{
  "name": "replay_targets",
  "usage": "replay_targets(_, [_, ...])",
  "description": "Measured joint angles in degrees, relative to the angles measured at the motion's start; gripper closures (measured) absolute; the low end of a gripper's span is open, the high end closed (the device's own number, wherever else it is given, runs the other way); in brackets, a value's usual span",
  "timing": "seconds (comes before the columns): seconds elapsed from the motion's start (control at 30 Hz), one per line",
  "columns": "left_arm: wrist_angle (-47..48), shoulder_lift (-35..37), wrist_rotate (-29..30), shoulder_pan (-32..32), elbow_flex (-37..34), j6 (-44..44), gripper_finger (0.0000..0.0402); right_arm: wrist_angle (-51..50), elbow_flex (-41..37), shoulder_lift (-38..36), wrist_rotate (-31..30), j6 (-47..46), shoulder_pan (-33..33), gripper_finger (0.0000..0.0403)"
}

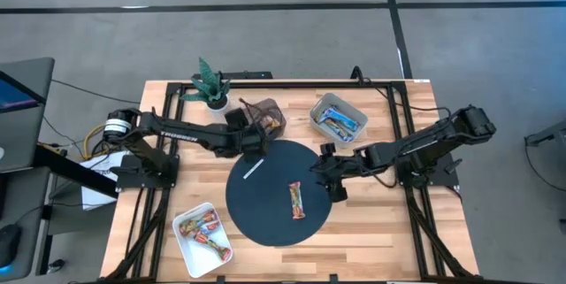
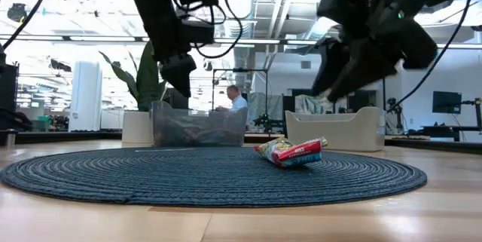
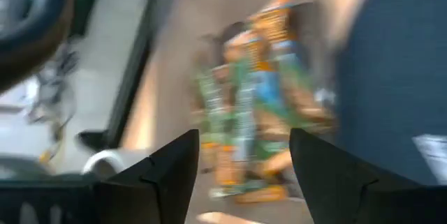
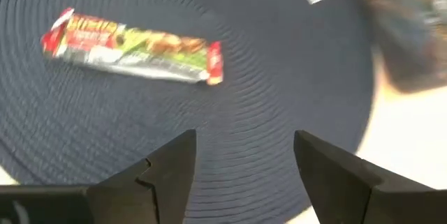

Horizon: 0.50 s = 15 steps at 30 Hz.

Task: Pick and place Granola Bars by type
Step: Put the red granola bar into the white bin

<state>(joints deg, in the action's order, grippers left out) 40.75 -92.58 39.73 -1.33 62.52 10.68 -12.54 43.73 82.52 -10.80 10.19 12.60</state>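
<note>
A: Starting at the near edge of the table: a white tray (image 1: 181, 240) at the front left holds several red and orange bars (image 1: 205, 231). What lies loose?

B: One red-and-green bar (image 1: 296, 200), flat on the round dark mat (image 1: 256, 218), right of the mat's middle. From above, its long axis runs front to back.

A: Which arm is nearer?

B: The right one. The right gripper (image 1: 333, 183) hovers over the mat's right edge, just beside the bar, which lies toward the mat's centre from it. Its fingers (image 4: 174, 165) are spread wide with nothing between them (its wrist camera shows the bar (image 4: 133, 48) ahead of the tips).

A: So the next move?

B: Probably a short reach inward and down, closing across the bar's narrow width.

A: And the left?

B: The left gripper (image 1: 252, 138) sits farther back, at the dark bin (image 1: 265, 118) of mixed bars, fingers (image 3: 171, 172) apart and empty. Beyond that, a pale tray (image 1: 339, 118) of blue-and-white bars (image 1: 340, 123) at the back right.
</note>
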Motion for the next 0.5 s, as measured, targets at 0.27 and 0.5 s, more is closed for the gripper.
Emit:
replay_targets(0.27, [-3.7,-0.1,-12.5,11.5,0.0,-1.9,0.0182,1.9,0.0,3.8,2.4,2.3,-0.4,0.0168])
replay_targets(0.5, [-11.3,-0.3,-12.9,19.6,-3.2,-4.6,0.0182,6.5,0.0,4.2,7.5,1.9,-2.2,0.0168])
